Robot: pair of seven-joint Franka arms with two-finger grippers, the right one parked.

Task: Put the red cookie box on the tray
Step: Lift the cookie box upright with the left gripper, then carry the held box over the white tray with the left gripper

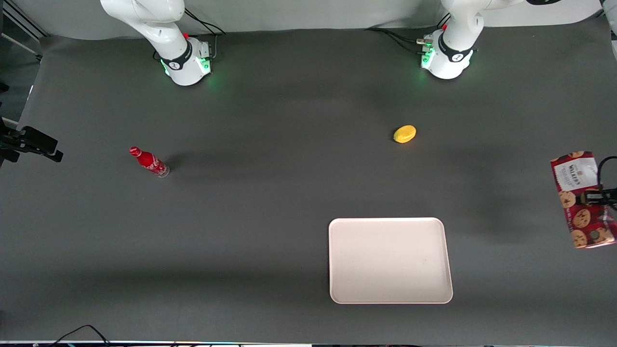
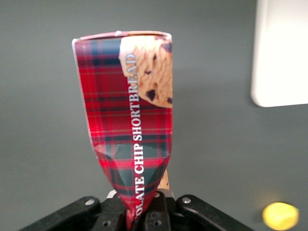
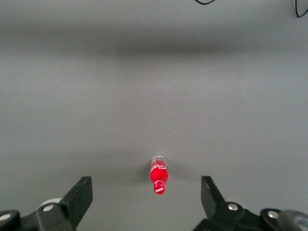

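Nearest the front camera, your tray (image 1: pixel 390 260) is lying flat on the counter (image 1: pixel 241 241). Toward the working arm's end, your pincer (image 2: pixel 139 216) is pinching the red cookie box (image 1: pixel 582 198), creasing the carton where the fingers are squeezing it. The box is hanging above the counter, well apart from the tray, its long axis running nearer-to-farther, white label end farthest from the camera. Farther off, a yellow lemon (image 1: pixel 404 134) and a red bottle (image 1: pixel 149 162) are sitting.

The gripper (image 1: pixel 599 196) is being cut off by the front view's edge; its jaws are being hidden by the red cookie box (image 2: pixel 130 130), whose lower lettering is partly covered.
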